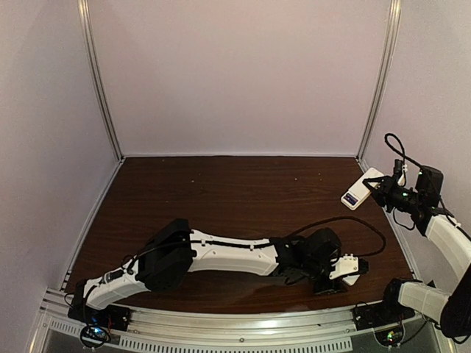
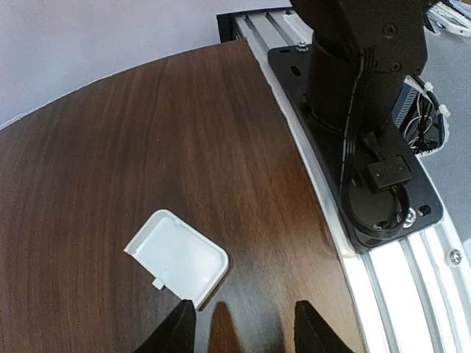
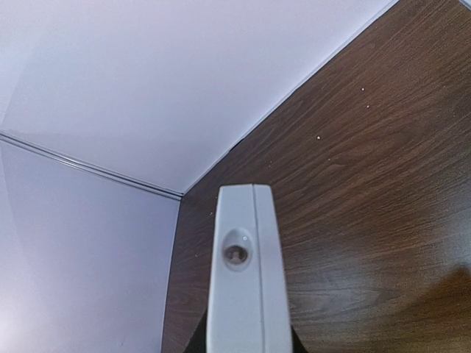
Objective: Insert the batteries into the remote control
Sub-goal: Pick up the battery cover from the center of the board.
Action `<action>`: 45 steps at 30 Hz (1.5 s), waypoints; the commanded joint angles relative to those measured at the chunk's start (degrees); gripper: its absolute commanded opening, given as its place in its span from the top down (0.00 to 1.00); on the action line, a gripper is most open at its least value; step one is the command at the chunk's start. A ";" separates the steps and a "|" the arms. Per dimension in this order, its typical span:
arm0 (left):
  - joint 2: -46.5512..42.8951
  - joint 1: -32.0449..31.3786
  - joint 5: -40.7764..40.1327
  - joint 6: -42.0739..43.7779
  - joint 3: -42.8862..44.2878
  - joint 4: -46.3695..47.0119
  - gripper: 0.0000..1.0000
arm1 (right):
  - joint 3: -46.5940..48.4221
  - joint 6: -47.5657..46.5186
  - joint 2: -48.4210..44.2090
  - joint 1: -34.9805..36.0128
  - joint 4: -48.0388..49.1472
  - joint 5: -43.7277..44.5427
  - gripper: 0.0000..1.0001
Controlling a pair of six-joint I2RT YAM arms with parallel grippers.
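At the right edge of the desk [image 1: 221, 198], the right claw [image 1: 378, 188] is clenched on the remote control [image 1: 360, 189] and holds it raised above the surface. In the right wrist view the remote's narrow end face shows a small round window. Near the front rail, the left claw [image 2: 246, 334] hangs low over the desk, released, its fingers [image 2: 176, 331] apart with bare wood between them. A small white cover piece [image 2: 176, 257] lies flat just beside one fingertip; contact cannot be confirmed.
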 commanded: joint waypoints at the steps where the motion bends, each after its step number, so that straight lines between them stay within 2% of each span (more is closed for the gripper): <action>1: 2.85 -0.23 3.02 4.16 3.15 3.12 0.53 | 0.90 -0.81 -0.95 -0.38 1.44 -0.94 1.00; 10: 8.17 0.25 2.31 2.43 8.79 2.73 0.56 | 0.04 0.50 -1.10 -0.36 3.08 -1.85 1.00; 17: 9.50 0.77 1.08 2.68 9.16 2.30 0.62 | -0.27 0.99 -1.04 -0.38 3.83 -1.95 1.00; 26: 7.55 1.79 -2.22 5.36 7.16 -2.82 0.85 | -0.50 1.18 -1.04 -0.42 4.39 -1.94 1.00; 31: 3.89 3.13 -2.70 1.57 1.71 0.77 0.91 | -0.70 1.04 -1.10 -0.40 4.34 -2.02 1.00; 35: -2.06 4.26 -1.99 -0.79 -7.90 5.87 0.93 | -0.67 1.27 -1.21 -0.40 4.53 -2.17 1.00; 40: -13.62 5.89 10.12 -3.59 -24.45 9.39 0.95 | -0.97 1.83 -1.12 -0.37 5.16 -3.03 1.00; 45: -25.44 8.85 22.89 -6.94 -42.65 8.81 0.95 | -1.91 3.03 -1.71 -0.20 6.74 -3.58 1.00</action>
